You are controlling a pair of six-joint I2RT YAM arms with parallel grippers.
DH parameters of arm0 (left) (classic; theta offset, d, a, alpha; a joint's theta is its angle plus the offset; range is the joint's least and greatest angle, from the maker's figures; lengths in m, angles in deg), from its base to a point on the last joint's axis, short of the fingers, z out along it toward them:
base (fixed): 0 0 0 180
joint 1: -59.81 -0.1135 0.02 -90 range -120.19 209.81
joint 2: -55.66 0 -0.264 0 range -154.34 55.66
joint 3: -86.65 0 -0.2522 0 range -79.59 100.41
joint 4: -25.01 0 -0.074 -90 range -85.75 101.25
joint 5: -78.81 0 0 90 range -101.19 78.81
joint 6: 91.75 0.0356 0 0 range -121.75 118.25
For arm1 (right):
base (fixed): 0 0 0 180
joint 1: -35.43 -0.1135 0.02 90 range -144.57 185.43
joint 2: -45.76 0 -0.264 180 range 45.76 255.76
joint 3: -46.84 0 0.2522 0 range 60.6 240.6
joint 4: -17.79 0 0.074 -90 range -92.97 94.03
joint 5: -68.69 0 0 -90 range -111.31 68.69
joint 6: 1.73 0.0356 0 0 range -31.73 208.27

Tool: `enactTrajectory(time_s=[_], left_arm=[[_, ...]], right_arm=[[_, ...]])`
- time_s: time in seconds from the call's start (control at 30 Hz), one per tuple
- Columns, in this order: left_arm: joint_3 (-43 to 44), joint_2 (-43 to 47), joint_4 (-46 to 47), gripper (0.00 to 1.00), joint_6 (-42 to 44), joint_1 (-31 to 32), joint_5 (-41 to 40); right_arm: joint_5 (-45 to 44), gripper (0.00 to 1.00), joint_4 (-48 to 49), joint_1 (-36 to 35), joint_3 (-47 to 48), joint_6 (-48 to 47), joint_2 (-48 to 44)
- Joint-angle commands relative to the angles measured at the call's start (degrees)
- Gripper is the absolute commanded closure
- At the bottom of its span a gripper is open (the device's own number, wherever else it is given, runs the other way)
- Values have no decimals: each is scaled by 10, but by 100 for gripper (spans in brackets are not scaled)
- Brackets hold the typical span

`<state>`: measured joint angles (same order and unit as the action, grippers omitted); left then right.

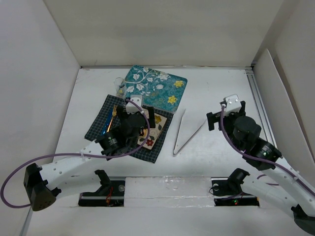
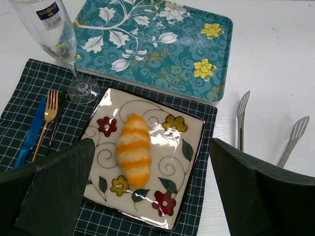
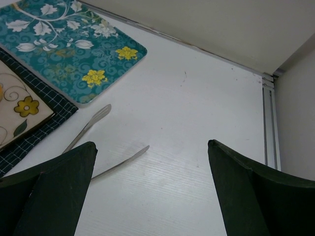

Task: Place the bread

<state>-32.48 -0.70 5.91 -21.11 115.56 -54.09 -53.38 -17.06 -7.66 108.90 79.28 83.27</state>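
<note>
At the far left of the left wrist view a blue knife (image 2: 30,132) and a gold fork (image 2: 47,115) lie side by side on a dark green checked placemat (image 2: 29,81), both pointing away from the arm bases. Just to their right a clear champagne flute (image 2: 55,34) stands upright with its foot on the far part of the mat, close beside the far left corner of a square cream plate (image 2: 194,147) painted with red and yellow flowers. The plate sits flat on the mat, and the bread (image 2: 133,150), a golden-orange striped roll, lies on it a little left of the plate's middle, its long axis running near to far. The left end effector (image 2: 151,147) hangs above this plate with its two dark fingers (image 2: 59,187) spread wide apart on either side of the bread, touching neither it nor the plate and carrying nothing. Beyond the mat lies a teal tray (image 2: 152,44) with white leaf scrolls and yellow blossoms, its near edge meeting the mat's far edge; I cannot tell which overlaps the other. To the right of the mat, on the bare white desk (image 1: 216,88), metal tongs (image 1: 184,132) lie open in a narrow V, the tips pointing away from the bases. Further right, the right end effector (image 3: 151,145) is held over the bare desk, well apart from the plate, its fingers likewise spread and gripping nothing, with the tips of the tongs visible just left of it.
</note>
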Motion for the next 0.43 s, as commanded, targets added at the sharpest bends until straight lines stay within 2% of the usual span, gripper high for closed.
enactTrajectory(time_s=[0.0, 0.4], left_arm=[[-1, 3, 24, 1, 2, -2, 5], [-1, -3, 25, 1, 3, -2, 4]], right_arm=[[5, 0, 28, 4, 25, 4, -3], [10, 0, 14, 4, 44, 3, 25]])
